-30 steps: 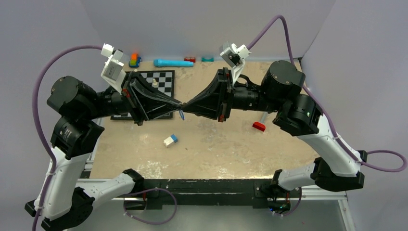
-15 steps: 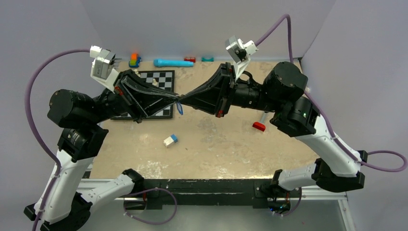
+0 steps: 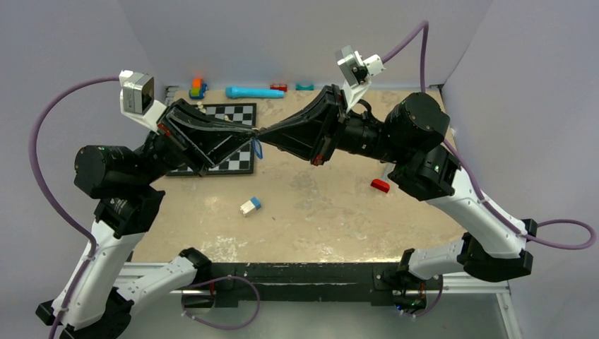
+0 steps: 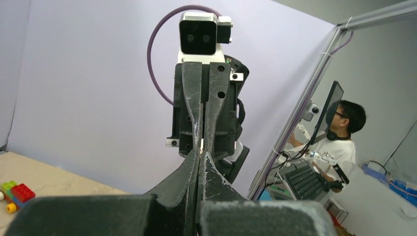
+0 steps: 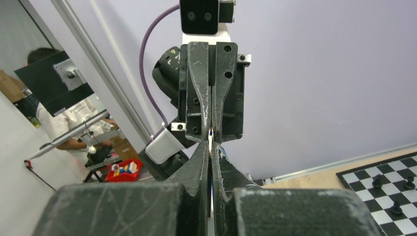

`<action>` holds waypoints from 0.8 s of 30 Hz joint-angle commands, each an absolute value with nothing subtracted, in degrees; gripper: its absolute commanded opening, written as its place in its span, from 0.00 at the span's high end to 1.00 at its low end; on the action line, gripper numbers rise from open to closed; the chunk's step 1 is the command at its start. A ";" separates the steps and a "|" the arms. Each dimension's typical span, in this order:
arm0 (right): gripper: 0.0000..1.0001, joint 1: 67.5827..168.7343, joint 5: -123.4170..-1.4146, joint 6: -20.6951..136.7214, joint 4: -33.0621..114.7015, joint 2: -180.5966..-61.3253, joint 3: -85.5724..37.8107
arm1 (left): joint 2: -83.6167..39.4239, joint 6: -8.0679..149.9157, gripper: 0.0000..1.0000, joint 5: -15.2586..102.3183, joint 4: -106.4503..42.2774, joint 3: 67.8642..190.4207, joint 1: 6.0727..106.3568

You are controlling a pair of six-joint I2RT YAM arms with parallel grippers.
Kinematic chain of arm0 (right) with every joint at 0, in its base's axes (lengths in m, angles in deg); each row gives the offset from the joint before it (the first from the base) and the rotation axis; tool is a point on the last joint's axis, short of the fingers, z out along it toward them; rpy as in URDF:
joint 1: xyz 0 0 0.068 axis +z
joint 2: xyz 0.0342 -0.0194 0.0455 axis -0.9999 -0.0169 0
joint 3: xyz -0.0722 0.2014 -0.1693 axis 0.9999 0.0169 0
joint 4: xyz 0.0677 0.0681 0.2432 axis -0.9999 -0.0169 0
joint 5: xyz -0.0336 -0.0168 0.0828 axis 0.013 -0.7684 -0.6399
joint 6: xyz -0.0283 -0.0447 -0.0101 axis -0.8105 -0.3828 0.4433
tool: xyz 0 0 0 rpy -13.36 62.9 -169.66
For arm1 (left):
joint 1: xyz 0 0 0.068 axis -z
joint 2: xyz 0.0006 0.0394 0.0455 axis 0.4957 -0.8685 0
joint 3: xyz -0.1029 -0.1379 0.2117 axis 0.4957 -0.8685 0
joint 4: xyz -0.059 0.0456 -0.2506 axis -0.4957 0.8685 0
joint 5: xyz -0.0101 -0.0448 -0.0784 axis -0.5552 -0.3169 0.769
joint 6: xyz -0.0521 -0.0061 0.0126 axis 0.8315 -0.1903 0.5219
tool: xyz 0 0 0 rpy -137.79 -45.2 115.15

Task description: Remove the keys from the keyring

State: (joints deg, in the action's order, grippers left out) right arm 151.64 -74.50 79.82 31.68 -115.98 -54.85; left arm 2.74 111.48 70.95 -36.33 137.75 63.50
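- top view: my left gripper (image 3: 251, 131) and right gripper (image 3: 264, 133) meet tip to tip in the upper middle of the frame. they are raised over the table (image 3: 318, 205), above the right edge of the chessboard (image 3: 239, 113).
- left wrist view: my own fingers (image 4: 189, 172) rise from the bottom centre, pressed together with only a hairline between them. the right gripper (image 4: 202, 142) points down at them from the top of the frame, its fingers likewise together, tips against mine.
- right wrist view: same layout from the other side. right gripper (image 5: 210, 150) at bottom centre, fingers together. left gripper (image 5: 211, 130) comes down from the top, fingers together. chessboard corner at lower right.
- blue key (image 3: 258, 149): in the top view it hangs just below the point where the four tips meet, clear of the table.
- what each pair of fingers pinches i cannot tell. the silver key and the ring are too small to make out in any view.
- on the table, top view: white-and-blue block (image 3: 250, 205) lies below the grippers, well apart from them. red piece (image 3: 380, 185) sits right of centre. long blue cylinder (image 3: 254, 92) lies along the far edge at the top.
- left wrist view, right edge: a person (image 4: 344, 132) sits at a desk behind the frame rail.
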 commanded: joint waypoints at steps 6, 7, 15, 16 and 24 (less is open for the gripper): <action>1.00 152.14 -72.09 81.94 39.06 -117.04 -51.91 | 2.24 117.39 1.00 67.99 -45.97 133.92 64.23; 1.00 152.15 -72.09 82.01 39.35 -117.05 -51.77 | 2.27 117.62 1.00 67.78 -46.50 133.48 64.33; 0.25 152.13 -70.92 80.70 32.51 -116.64 -54.20 | 3.25 113.41 1.00 69.39 -39.51 135.95 64.43; 0.22 152.09 -69.86 79.80 30.39 -116.10 -54.78 | 3.10 111.66 1.00 70.68 -36.35 137.18 64.43; 0.18 152.03 -64.89 73.53 17.07 -111.00 -58.25 | 3.10 105.76 1.00 73.10 -23.31 141.44 64.37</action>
State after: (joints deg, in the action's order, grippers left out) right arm 151.92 -68.51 77.44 23.15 -115.06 -53.89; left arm 2.37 109.49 71.65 -29.40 139.36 64.24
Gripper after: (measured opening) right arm 0.840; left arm 0.018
